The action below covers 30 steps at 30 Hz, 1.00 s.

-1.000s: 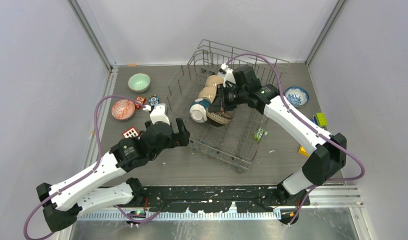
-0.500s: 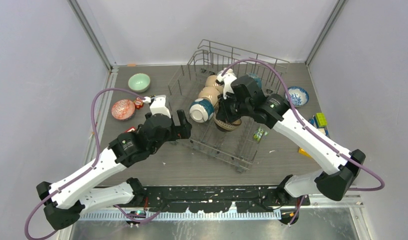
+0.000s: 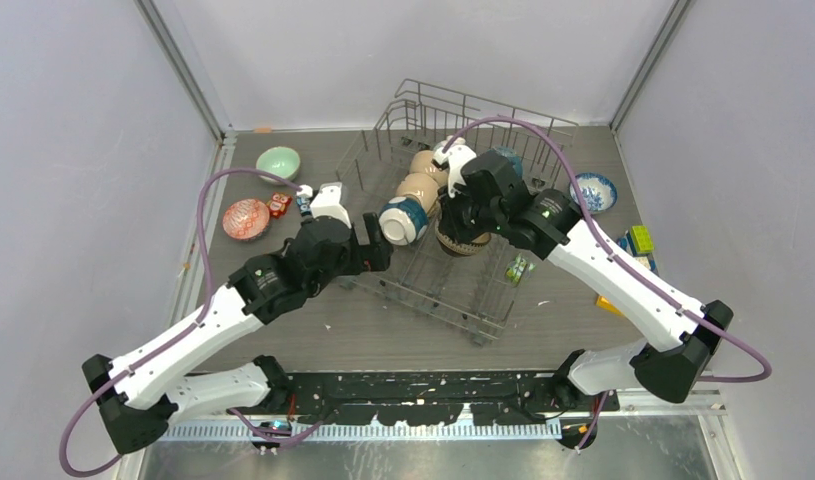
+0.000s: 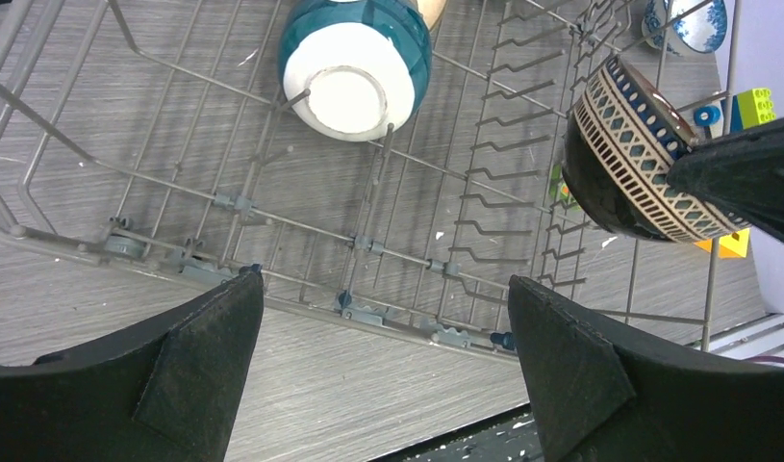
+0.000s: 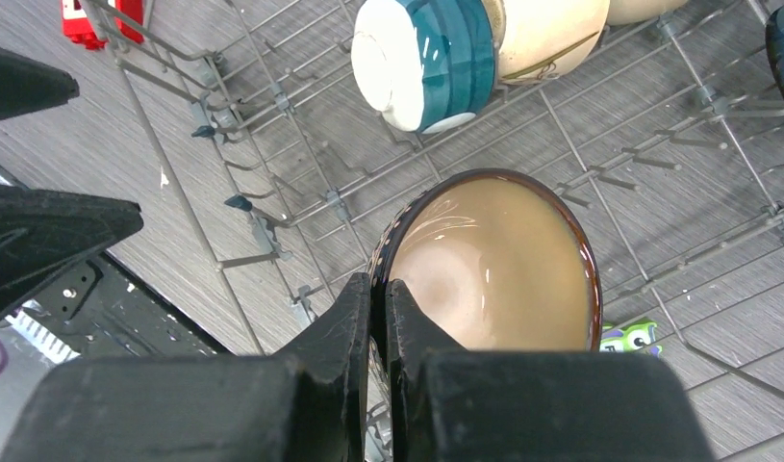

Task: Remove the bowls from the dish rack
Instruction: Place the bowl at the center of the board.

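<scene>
Right wrist view: my right gripper (image 5: 378, 300) is pinched on the rim of the dark brown bowl (image 5: 493, 265), one finger inside and one outside. A second ago that bowl was already held up above the tines near the middle of the dish rack (image 5: 272, 144). Now it still hangs lifted above the wires, ready, I judge, to be carried out to the table (image 3: 283, 330). My left gripper (image 3: 371, 247) has meanwhile come in to the rack's near left edge, jaws wide apart with nothing between them. It faces the white-teal bowl (image 4: 354, 63), which lies on its side in the rack with the tan bowls (image 3: 420, 183) behind it. That one looks like my next pick.
</scene>
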### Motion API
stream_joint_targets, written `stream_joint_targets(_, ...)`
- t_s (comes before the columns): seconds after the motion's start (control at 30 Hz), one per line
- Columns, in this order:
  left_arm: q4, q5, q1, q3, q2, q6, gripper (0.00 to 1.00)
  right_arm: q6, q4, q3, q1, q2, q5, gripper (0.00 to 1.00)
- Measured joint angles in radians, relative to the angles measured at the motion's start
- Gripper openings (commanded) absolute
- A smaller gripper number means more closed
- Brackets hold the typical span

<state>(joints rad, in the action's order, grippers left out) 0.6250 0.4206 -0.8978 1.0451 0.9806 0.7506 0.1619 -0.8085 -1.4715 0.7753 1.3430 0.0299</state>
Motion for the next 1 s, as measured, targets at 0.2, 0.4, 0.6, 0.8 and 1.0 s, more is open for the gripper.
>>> stream_joint_targets(0.2,-0.016,-0.090,0.061,0.041,0.054,0.009,1.00,-0.030,0.006,0.039,0.032,-0.023,0.036,0.01)
stream_joint_targets(0.4,-0.051,-0.248,0.126,0.142,0.177,0.057,1.00,-0.078,0.031,0.098,0.068,-0.095,0.074,0.01)
stream_joint_targets(0.6,-0.053,-0.392,0.168,0.230,0.300,0.088,1.00,-0.150,0.037,0.134,0.136,-0.161,0.127,0.01)
stream_joint_targets(0.8,-0.045,-0.487,0.214,0.255,0.333,0.086,1.00,-0.237,0.037,0.135,0.236,-0.183,0.186,0.01)
stream_joint_targets(1.0,-0.029,-0.581,0.296,0.315,0.346,0.058,1.00,-0.330,0.023,0.135,0.349,-0.194,0.250,0.01)
